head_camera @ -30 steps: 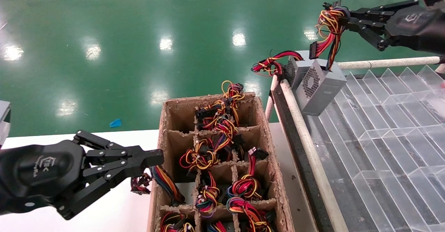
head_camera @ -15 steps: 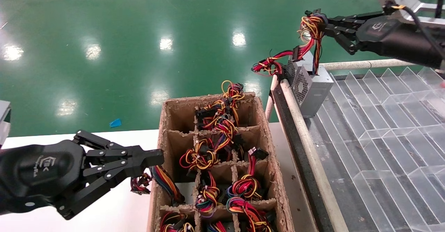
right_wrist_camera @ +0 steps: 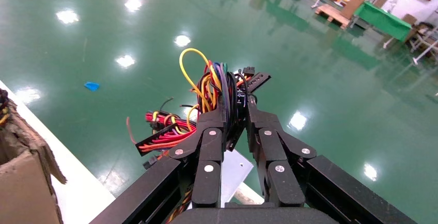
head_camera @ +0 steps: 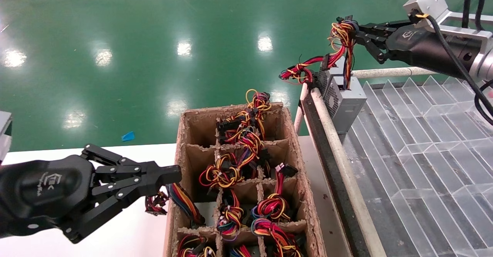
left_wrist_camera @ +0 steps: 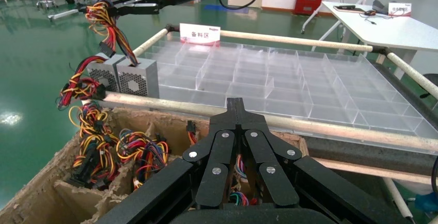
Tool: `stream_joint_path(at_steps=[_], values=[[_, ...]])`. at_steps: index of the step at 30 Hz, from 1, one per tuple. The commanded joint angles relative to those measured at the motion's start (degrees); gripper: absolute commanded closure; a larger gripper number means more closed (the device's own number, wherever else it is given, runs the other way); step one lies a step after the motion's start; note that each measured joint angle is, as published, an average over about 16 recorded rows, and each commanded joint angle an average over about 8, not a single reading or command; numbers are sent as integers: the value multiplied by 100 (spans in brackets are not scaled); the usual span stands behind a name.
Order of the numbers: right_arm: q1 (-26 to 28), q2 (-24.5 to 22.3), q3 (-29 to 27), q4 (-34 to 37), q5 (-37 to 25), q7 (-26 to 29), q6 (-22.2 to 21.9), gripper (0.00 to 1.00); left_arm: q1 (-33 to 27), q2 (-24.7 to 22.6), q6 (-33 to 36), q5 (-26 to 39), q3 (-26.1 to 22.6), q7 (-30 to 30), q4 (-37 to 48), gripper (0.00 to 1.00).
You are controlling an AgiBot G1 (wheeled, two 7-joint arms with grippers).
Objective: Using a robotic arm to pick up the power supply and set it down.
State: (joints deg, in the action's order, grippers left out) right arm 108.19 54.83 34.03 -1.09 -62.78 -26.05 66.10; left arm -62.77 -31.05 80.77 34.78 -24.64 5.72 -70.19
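Note:
The power supply (head_camera: 348,103) (left_wrist_camera: 137,77) is a grey metal box with a honeycomb vent. It stands upright at the corner of the clear tray, level with a similar grey box (head_camera: 327,76) that has mostly red wires. Its red, yellow and orange wire bundle (head_camera: 342,37) (right_wrist_camera: 214,82) runs straight up into my right gripper (head_camera: 356,29) (right_wrist_camera: 235,97), which is shut on the wires above the box. A grey face of the box (right_wrist_camera: 230,175) shows below the jaws. My left gripper (head_camera: 175,174) (left_wrist_camera: 236,105) is shut and holds nothing, parked over the white table beside the cardboard box.
A cardboard box (head_camera: 181,133) with dividers holds several coloured wire bundles with black plugs. To its right is a clear plastic compartment tray (head_camera: 423,141) framed by white pipe rails (head_camera: 331,141). A white label card (left_wrist_camera: 199,30) stands on the far rail. Green floor lies beyond.
My right gripper has moved left and down with the wires. The power supply has swung from tilted to upright, up against the other grey box. The left arm has not moved.

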Motion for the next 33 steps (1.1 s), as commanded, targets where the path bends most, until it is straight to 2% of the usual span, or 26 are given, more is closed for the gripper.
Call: stream_joint_path(at_steps=[1,10,19,24,28,33], values=[[-1,14,2,0,-3,-20,6,0,0,0,0,0,0,0,0,100],[75,44,77,-68,-104,-1,563,0,0,0,0,0,0,0,0,100],[336,49,289,-57,-410,47,649,0,0,0,0,0,0,0,0,100],[429,-37,307,-151,-438,-75,848,0,0,0,0,0,0,0,0,100],[297,-123,250,-400,-369,-38,955,0,0,0,0,0,0,0,0,100],[-112,-266,69,-935,-147,272,1024,0,0,0,0,0,0,0,0,100]])
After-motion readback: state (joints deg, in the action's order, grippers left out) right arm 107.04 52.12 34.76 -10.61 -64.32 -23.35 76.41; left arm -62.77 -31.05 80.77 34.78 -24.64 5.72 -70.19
